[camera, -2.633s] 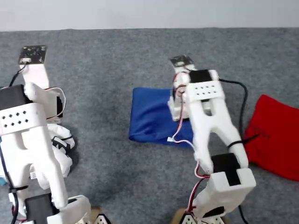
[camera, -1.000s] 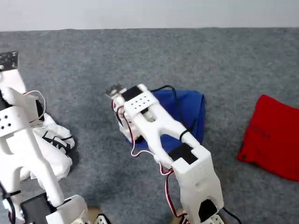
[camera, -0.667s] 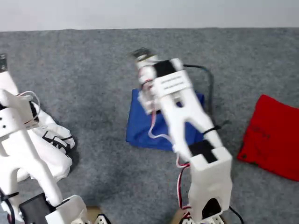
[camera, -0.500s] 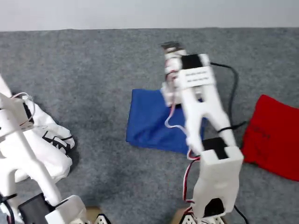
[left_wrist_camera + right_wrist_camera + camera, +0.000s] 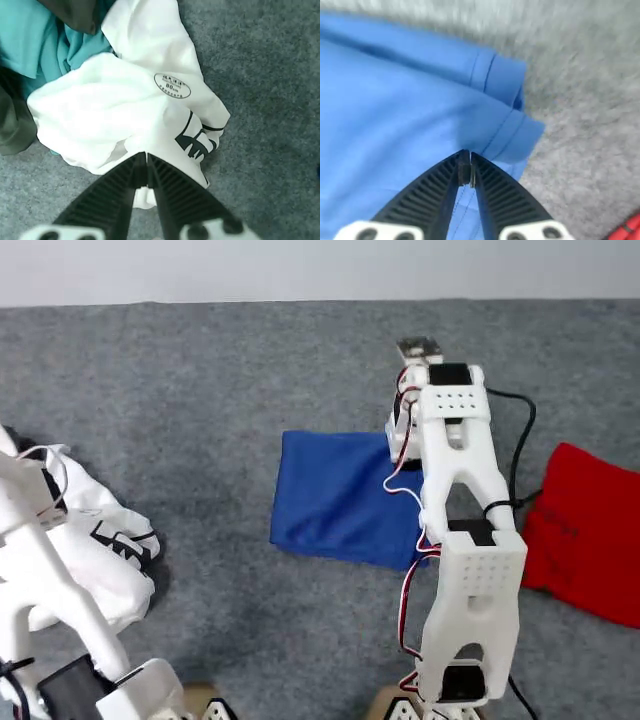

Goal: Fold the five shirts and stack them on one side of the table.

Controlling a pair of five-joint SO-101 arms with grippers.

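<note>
A folded blue shirt (image 5: 335, 500) lies flat in the middle of the table. My right gripper (image 5: 466, 169) is shut just above the shirt's hemmed corner (image 5: 505, 82), with no cloth visibly pinched between its fingers. In the high view that arm (image 5: 455, 455) stretches over the blue shirt's right edge. A folded red shirt (image 5: 590, 530) lies at the right. My left gripper (image 5: 146, 162) is shut over a crumpled white shirt (image 5: 115, 110) with black print. That white shirt (image 5: 100, 550) rests at the table's left, on top of a teal shirt (image 5: 35, 35) and a dark shirt (image 5: 12, 130).
Grey carpet-like table surface (image 5: 200, 390) lies open between the white pile and the blue shirt and along the back. The left arm (image 5: 40, 570) stands at the near left corner. A white wall (image 5: 300, 265) borders the far edge.
The right arm swung left across the blue shirt, then back right to its far right corner. The left arm drew back toward the left edge. The blue shirt's near edge shifted slightly toward the near side; the white and red shirts stayed put.
</note>
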